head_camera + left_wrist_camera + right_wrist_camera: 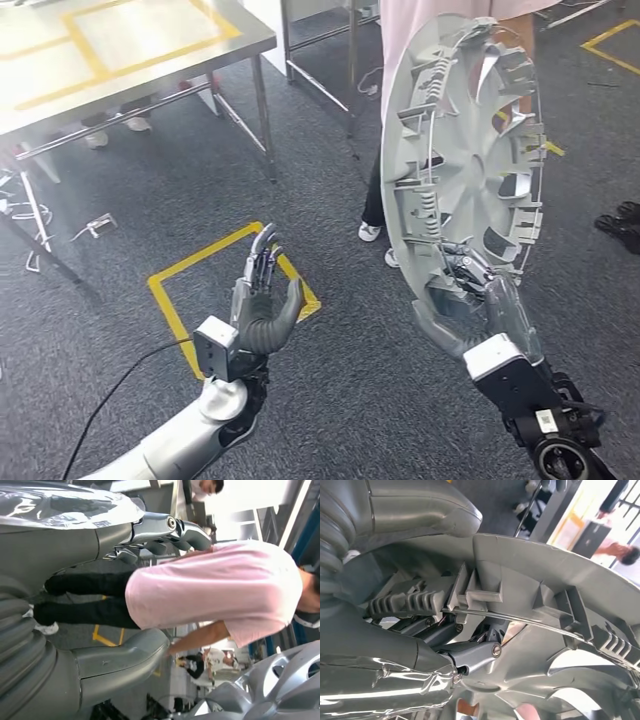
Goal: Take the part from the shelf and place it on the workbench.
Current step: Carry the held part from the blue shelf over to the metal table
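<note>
My right hand (474, 300) grips the lower rim of the part, a round silver-grey wheel cover (462, 150) held upright above the hand with its ribbed back toward me, thumb on one face and fingers (474, 655) on the other. Off to its side, my left hand (264, 300) is raised with fingers spread, holding nothing. Just beyond the cover stands a person in a pink shirt (211, 587); farther off is a metal workbench (113, 50) marked with yellow tape.
</note>
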`<state>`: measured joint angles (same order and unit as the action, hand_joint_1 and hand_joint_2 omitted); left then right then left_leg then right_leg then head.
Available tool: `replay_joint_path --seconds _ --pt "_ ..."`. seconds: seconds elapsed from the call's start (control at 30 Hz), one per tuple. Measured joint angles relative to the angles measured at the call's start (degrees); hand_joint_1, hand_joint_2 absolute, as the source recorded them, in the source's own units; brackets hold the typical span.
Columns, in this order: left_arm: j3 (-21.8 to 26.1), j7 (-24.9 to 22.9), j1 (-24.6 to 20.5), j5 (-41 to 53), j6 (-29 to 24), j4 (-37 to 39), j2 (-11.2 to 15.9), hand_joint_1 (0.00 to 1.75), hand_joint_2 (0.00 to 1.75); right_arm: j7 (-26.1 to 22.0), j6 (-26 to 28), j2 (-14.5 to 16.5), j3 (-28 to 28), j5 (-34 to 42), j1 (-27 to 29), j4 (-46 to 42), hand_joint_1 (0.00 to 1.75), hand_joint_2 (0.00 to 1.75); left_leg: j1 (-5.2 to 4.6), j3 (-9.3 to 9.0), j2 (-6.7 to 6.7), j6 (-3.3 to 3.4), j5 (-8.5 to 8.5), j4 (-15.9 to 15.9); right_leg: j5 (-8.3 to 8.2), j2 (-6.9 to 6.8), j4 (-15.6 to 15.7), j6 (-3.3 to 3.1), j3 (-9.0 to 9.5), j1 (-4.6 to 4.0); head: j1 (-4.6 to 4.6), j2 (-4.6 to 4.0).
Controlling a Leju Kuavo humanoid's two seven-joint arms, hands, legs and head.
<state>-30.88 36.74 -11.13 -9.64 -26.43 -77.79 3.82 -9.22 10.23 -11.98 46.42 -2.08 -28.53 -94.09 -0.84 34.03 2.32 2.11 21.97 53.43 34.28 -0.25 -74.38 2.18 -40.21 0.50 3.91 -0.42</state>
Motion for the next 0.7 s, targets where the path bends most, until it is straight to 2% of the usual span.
replay_joint_path --seconds 0.7 --pt "0.0 0.0 0.0 0.0 0.0 0.0 0.0 0.0 1.75 0.0 0.0 0.0 0.0 0.0 0.0 0.0 1.75 1.75 0.0 0.0 0.0 0.0 0.0 0.0 0.0 0.0 0.0 0.0 0.0 0.0 0.0 0.0"
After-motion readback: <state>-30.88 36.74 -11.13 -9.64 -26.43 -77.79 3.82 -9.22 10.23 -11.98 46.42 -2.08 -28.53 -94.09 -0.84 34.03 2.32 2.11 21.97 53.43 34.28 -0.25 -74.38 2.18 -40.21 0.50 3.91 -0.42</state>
